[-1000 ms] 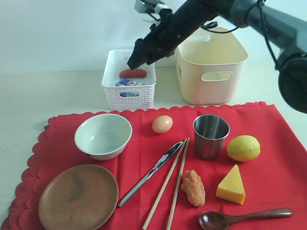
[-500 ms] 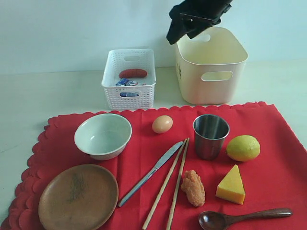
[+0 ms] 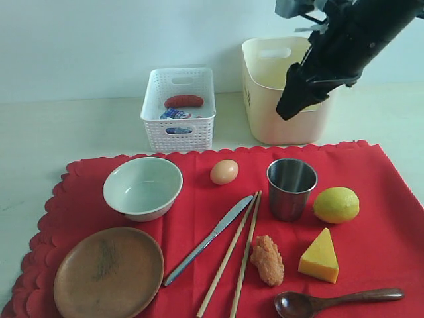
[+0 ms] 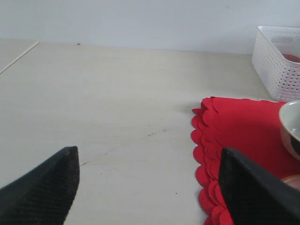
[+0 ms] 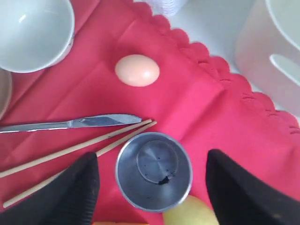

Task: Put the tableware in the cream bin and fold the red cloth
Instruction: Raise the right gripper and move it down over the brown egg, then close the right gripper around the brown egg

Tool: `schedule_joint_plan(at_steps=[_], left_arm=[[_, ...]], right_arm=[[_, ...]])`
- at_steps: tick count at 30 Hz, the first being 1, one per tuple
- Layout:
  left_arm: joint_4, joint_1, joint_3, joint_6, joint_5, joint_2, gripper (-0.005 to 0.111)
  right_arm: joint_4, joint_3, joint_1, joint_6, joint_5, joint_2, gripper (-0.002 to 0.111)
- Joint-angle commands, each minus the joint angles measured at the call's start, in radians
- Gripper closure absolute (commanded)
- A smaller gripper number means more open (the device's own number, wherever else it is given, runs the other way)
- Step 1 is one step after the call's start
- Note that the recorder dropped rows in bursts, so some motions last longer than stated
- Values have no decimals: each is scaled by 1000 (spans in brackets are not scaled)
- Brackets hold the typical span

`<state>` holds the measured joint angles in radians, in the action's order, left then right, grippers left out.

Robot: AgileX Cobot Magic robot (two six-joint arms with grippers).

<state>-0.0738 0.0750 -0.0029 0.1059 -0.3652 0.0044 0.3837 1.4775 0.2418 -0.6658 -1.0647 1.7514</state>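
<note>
right wrist view: our right claw [image 5: 150, 159] hovers spread wide, empty; steel cup [image 5: 153, 171] directly below, centred between fingers [image 5: 70, 192]. we judge cup next: drop plumb, straddle rim, avoid lemon [image 5: 187, 214] and chopsticks [image 5: 70, 150] beside it, squeeze firmly, lift toward cream bin [image 5: 255, 47] beyond claw.

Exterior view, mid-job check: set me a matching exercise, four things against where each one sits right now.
Things:
1. sausage
2. steel cup
3. wooden plate
4. dark wooden spoon

Places:
A. at the cloth's near edge, just in front of the cheese wedge
B. inside the white basket
C. near-left corner of the red cloth
D. upright between the egg and the lemon

Pairs: 1-B, 2-D, 3-C, 4-A
</note>
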Motion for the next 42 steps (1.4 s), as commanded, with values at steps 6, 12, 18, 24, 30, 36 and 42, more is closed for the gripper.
schedule_joint_plan(at_steps=[6, 12, 18, 24, 30, 36, 42], left_arm=[[-1, -6, 3, 2, 11, -4, 29], [-1, -6, 3, 2, 11, -4, 29], [-1, -6, 3, 2, 11, -4, 29], [-1, -6, 3, 2, 11, -4, 29], [-1, -6, 3, 2, 11, -4, 29], [-1, -6, 3, 2, 11, -4, 29], [-1, -6, 3, 2, 11, -4, 29]], right_arm=[[286, -134, 2, -597, 139, 69, 45], [316, -38, 2, -667, 187, 213, 36], [182, 125, 66, -643, 183, 368, 34], [-22, 269, 165, -585, 185, 531, 35], [-89, 286, 176, -536, 238, 602, 69], [-64, 286, 176, -536, 226, 597, 108], [-86, 286, 176, -492, 130, 555, 89]])
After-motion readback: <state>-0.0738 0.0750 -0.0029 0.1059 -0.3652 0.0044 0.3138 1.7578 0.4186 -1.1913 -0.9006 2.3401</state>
